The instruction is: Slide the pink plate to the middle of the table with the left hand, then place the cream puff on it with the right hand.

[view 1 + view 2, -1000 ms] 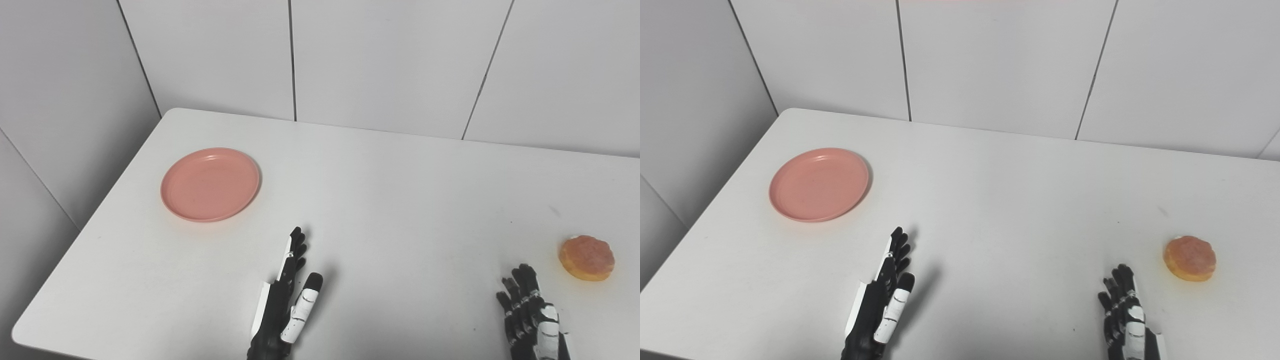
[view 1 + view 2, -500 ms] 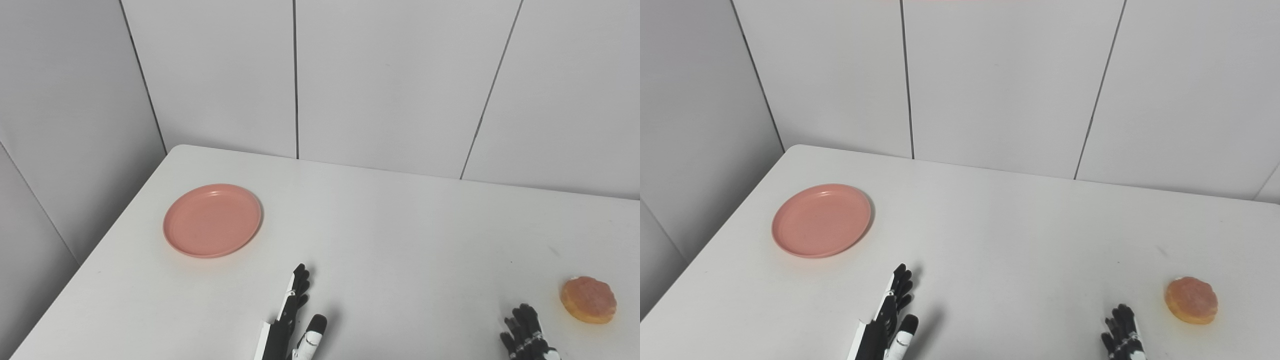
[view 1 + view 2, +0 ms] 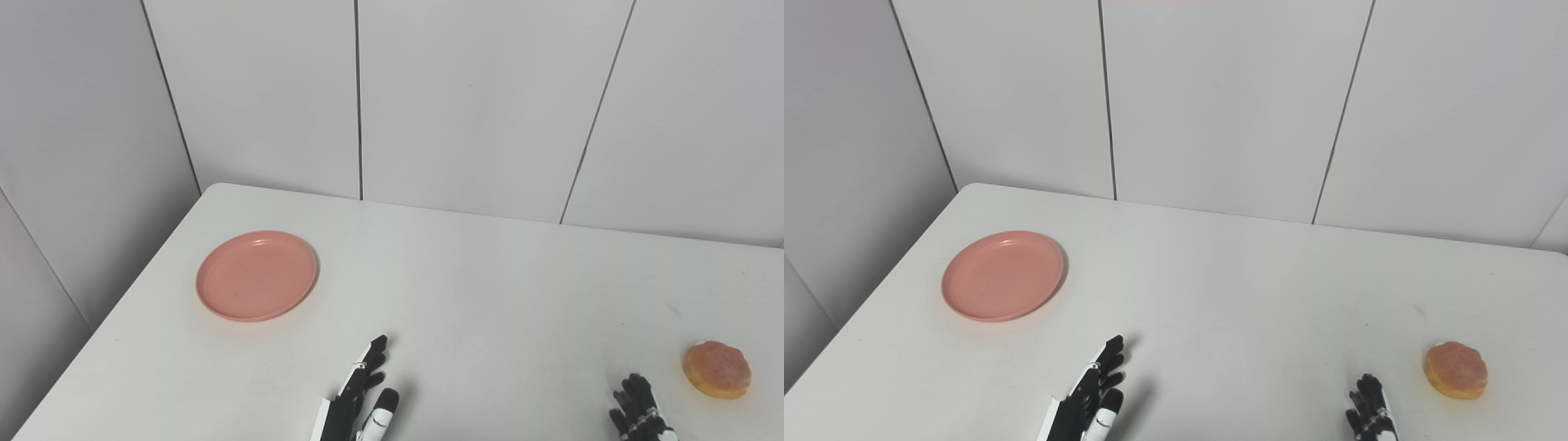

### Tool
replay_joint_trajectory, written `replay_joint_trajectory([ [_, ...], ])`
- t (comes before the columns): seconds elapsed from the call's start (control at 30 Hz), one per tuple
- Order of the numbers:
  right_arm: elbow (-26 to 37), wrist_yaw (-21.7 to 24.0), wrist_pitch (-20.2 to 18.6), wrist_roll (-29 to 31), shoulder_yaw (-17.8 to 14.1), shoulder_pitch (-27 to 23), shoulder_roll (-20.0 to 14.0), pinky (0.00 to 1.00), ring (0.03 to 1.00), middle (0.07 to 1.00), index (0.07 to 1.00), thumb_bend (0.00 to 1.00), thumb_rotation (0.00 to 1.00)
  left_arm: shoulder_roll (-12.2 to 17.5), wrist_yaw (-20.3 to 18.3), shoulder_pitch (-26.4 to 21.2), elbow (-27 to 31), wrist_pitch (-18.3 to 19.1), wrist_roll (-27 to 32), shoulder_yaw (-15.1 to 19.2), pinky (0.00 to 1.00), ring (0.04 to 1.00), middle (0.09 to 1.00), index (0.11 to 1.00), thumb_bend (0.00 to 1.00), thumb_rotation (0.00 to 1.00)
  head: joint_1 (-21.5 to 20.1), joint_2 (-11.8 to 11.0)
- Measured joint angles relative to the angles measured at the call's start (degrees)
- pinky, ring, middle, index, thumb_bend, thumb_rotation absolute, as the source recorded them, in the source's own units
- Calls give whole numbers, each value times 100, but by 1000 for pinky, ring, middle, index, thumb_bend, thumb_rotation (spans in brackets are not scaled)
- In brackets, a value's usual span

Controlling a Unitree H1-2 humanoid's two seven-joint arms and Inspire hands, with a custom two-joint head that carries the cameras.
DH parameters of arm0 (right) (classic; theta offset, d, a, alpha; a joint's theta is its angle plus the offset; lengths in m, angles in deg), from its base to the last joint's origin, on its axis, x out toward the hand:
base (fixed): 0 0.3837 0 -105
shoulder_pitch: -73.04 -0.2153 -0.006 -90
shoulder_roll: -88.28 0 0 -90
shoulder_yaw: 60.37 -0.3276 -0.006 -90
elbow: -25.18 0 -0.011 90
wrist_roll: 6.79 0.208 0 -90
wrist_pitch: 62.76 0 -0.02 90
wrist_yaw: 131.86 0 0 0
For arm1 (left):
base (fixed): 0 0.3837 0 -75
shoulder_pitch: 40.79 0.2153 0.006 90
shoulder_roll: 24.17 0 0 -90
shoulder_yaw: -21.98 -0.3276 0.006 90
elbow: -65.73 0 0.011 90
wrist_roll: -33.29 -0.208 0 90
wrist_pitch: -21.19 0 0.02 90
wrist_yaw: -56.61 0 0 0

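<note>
The round pink plastic plate (image 3: pixel 256 275) lies flat on the left part of the white rectangular table (image 3: pixel 478 288), near the table's left edge and well short of its middle. We see nothing on the plate; its shallow rim is fully visible in both views.

The round, golden-brown cream puff (image 3: pixel 716 369) rests on the table surface at the far right, near the front. It is well apart from the plate, with a wide stretch of bare tabletop between the two.

Our left hand (image 3: pixel 358 401), black with white panels, enters at the bottom edge, in front of and to the right of the plate. Its fingers (image 3: pixel 373 355) are extended and apart, pointing up-table, with the thumb (image 3: pixel 383 410) set off to the side. It holds nothing and does not touch the plate.

Our right hand (image 3: pixel 1371 411) shows only partly at the bottom edge, to the left of the cream puff and apart from it. Its visible fingertips (image 3: pixel 634 392) are spread and grip nothing.

Behind the table stands a wall of pale grey panels (image 3: pixel 478 98) divided by dark vertical seams.
</note>
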Motion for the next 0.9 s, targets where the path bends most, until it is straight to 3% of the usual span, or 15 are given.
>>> replay_joint_trajectory([
  [0.1,-9,-30,6,-34,1,0,0,1000,984,967,943,633,1000,87,-131,-280,396,156,262,213,879,890,875,835,839,919,-9,0],
  [0.3,-108,-77,103,-79,22,-37,-11,1000,975,959,940,638,1000,685,-259,-1423,775,464,389,703,871,854,822,773,830,989,-18,-53],
  [0.43,-154,-106,170,-124,86,-73,-14,1000,973,957,942,635,1000,836,-324,-2024,778,781,372,828,857,841,821,765,866,985,-44,-97],
  [0.57,-183,-137,188,-147,106,-105,-13,1000,970,950,939,632,1000,960,-373,-2338,738,1022,370,987,867,835,814,761,907,990,-53,-114],
  [0.73,-195,-162,195,-153,112,-113,-13,1000,965,945,934,651,1000,1528,-352,-2935,350,1159,376,1496,947,851,815,768,984,1000,-53,-105],
  [0.9,-194,-172,199,-163,116,-115,-18,1000,960,943,940,645,1000,1872,-349,-3217,82,1279,496,1763,853,807,788,761,973,1000,-35,-105],
])
